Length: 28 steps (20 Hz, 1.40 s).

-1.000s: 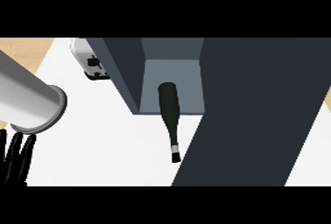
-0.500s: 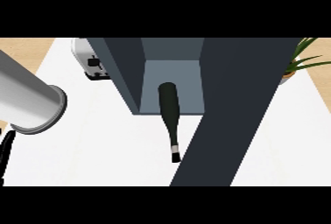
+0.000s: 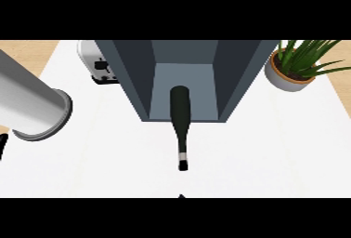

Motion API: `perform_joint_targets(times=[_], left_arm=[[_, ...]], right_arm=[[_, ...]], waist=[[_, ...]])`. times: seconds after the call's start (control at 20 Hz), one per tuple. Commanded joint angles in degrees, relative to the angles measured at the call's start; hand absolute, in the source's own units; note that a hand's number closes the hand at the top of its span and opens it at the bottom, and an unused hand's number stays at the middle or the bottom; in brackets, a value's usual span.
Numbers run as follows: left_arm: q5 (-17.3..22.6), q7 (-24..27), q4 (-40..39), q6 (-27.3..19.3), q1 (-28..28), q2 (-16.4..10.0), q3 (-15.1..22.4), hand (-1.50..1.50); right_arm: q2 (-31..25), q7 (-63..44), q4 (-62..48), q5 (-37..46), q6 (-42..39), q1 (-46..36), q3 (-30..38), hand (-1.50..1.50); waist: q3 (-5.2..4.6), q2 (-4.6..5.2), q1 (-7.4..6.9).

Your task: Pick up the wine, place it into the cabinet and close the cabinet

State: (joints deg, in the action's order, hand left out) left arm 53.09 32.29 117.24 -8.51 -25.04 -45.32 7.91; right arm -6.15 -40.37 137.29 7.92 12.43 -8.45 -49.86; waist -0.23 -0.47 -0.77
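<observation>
Wine bottle point(image 3: 180, 122) lies on its side, base inside the open cabinet point(image 3: 237, 74), neck jutting out toward the robot over the white counter point(image 3: 274, 153); long axis runs front to back; a silver cylinder stands well apart at the left; left hand point(image 3: 2, 145) is a sliver at the edge, open or closed cannot be told; right hand is only a dark fingertip at the bottom edge; toaster point(image 3: 99, 67) and plant point(image 3: 298, 65) flank the cabinet.

You are looking down on a white tabletop point(image 3: 274, 153) with faint seams running across it, evenly lit, with only soft shadows. Beyond its far left corner you can see a light wooden floor point(image 3: 21, 51). A silver toaster point(image 3: 96, 65) stands by the far edge towards the left, and a potted green plant point(image 3: 302, 65) sits at the far right corner.
</observation>
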Motion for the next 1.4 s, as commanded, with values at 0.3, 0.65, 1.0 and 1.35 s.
perform_joint_targets(times=[0.3,0.65,1.0,1.35], left_arm=[[1.7,-3.6,-0.9,1.8,4.2,0.8,-1.1,-1.50],[0.3,-5.1,0.4,0.0,4.9,2.2,0.4,-1.50],[-2.7,-5.9,-1.4,-2.8,8.0,5.9,2.4,-1.50],[-3.4,-7.8,0.9,-3.6,7.5,7.0,2.0,-1.50]], right_arm=[[5.7,-3.4,-10.6,-5.4,11.0,-22.0,0.3,1.50],[5.8,0.6,-22.6,-13.0,16.4,-36.0,6.8,1.50],[6.1,4.1,-39.8,-22.0,19.3,-54.4,15.5,1.50],[6.1,9.5,-56.2,-17.5,9.2,-62.6,25.1,1.50]], waist=[[-0.02,0.79,-1.19],[0.04,0.87,-2.69],[0.13,0.70,-1.40],[0.18,0.61,-0.74]])
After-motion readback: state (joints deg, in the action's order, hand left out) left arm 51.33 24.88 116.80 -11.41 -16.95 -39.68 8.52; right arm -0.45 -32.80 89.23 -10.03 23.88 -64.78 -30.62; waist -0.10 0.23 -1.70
